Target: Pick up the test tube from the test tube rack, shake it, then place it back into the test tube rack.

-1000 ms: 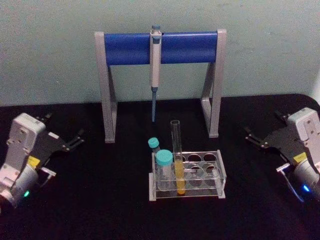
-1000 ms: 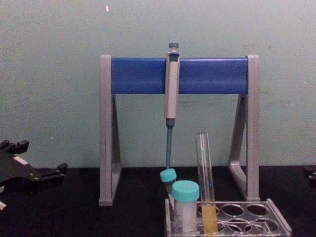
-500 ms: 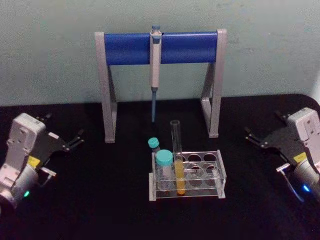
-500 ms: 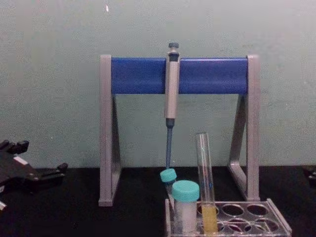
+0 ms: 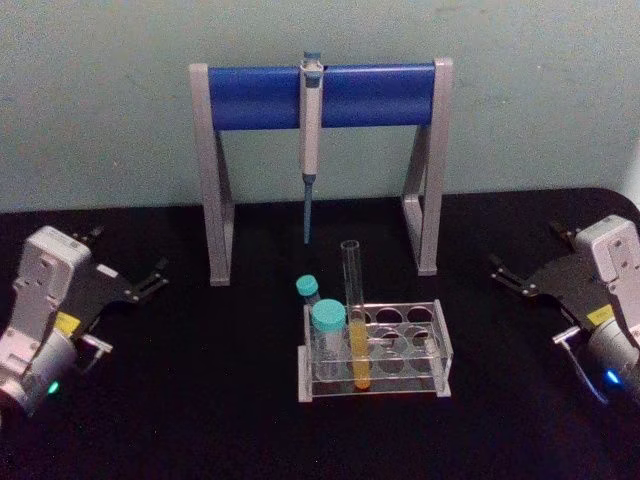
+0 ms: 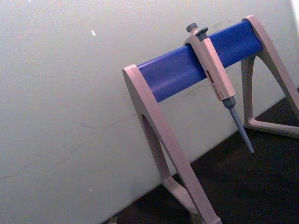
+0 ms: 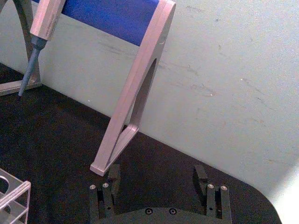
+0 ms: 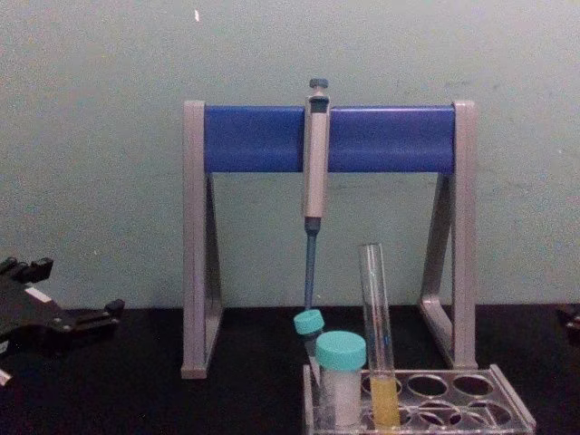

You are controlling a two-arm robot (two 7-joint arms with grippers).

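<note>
Nothing has moved since a second ago: the test tube (image 5: 355,320) stands upright in the test tube rack (image 5: 443,352). Left gripper (image 5: 128,253) and right gripper (image 5: 528,252), both spread, sit well apart on either side of the rack. Pickup is not begun; next, one gripper must reach the tube's bare upper glass.

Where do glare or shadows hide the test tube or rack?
Head view: even light; test tube and test tube rack stand out against the black table, left end effector and right end effector parked open at its sides. Chest view: the tube's clear top pales against the wall. Right wrist view: a glaring patch in one corner, clear of the rack.
</note>
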